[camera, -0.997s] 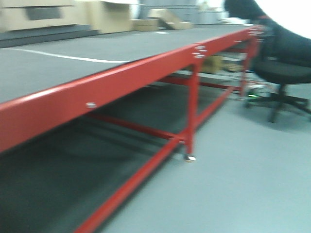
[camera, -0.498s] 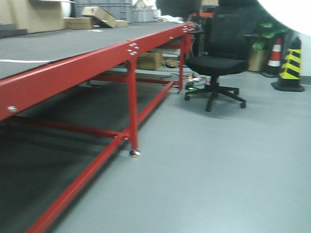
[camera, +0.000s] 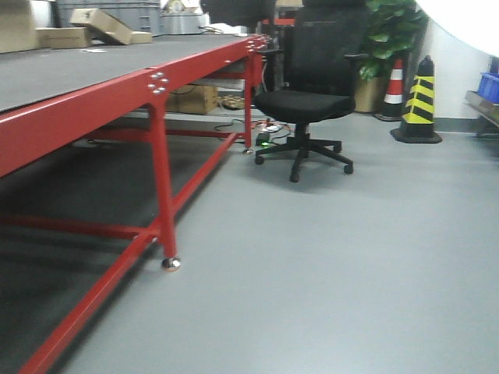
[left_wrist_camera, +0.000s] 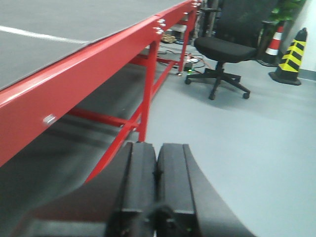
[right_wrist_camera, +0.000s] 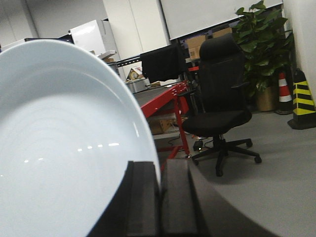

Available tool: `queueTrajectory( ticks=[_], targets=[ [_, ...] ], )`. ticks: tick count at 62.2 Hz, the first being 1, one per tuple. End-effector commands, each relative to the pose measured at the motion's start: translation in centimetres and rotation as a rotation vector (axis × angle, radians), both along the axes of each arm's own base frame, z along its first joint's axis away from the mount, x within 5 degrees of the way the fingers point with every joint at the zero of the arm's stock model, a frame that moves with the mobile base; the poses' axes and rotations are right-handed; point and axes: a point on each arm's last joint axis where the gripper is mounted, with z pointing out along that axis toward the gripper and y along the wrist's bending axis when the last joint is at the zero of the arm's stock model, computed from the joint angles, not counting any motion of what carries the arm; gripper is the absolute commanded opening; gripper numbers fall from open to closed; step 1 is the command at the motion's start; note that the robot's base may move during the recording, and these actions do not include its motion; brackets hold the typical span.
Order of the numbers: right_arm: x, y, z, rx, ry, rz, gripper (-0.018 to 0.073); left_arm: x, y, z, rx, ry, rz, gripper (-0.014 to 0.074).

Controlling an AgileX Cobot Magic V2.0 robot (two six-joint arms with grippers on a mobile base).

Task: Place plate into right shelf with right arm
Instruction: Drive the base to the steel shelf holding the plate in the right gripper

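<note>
Between the two black fingers of the right gripper sits the rim of the plate. The pads are closed on its edge, one on each face. The plate is white and glossy, held up on edge, and it fills the whole left side of the right wrist view with small lights reflected on its surface. It is in the air, clear of the floor and furniture.

The left gripper holds nothing. Its fingers are pressed flat together with only a thin seam between them, and they point out over the grey floor.

To the left of both grippers runs a long red table with a dark grey top, its near leg ending in a small metal foot. Cardboard boxes lie at the table's far end. Just past that end stands a black office chair on a five-star base, with cables and a small green light on the floor beside it.

Farther right, against the back wall, are a leafy potted plant, an orange-and-white cone and a black-and-yellow striped cone.

At the right edge of the front view a strip of grey metal ledge carries a blue bin. It is the end of the shelf.
</note>
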Motion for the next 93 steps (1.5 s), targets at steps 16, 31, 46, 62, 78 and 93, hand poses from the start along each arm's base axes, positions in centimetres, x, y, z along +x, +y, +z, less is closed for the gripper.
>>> queueTrajectory(
  ticks=[16, 31, 46, 62, 78, 93],
  targets=[
    [-0.19, -0.2, 1.86, 0.002, -0.123, -0.024, 0.0055, 0.0, -0.02, 0.5, -0.011, -0.084, -0.002, -0.0047],
    [-0.19, -0.2, 1.86, 0.002, -0.123, -0.024, 0.0055, 0.0, -0.02, 0.5, -0.011, -0.084, -0.002, -0.0047],
    [-0.19, -0.2, 1.86, 0.002, -0.123, -0.024, 0.0055, 0.0, -0.02, 0.5, -0.011, -0.084, -0.002, -0.0047],
    [-0.19, -0.2, 1.86, 0.002, -0.123, -0.024, 0.0055, 0.0, -0.02, 0.5, -0.011, -0.084, -0.002, -0.0047],
    [-0.19, -0.2, 1.86, 0.002, -0.123, -0.024, 0.0055, 0.0, -0.02, 0.5, -0.011, -0.084, -0.002, -0.0047],
    [-0.19, -0.2, 1.86, 0.002, -0.123, -0.024, 0.0055, 0.0, -0.02, 0.5, -0.011, -0.084, -0.002, -0.0047]
  ],
)
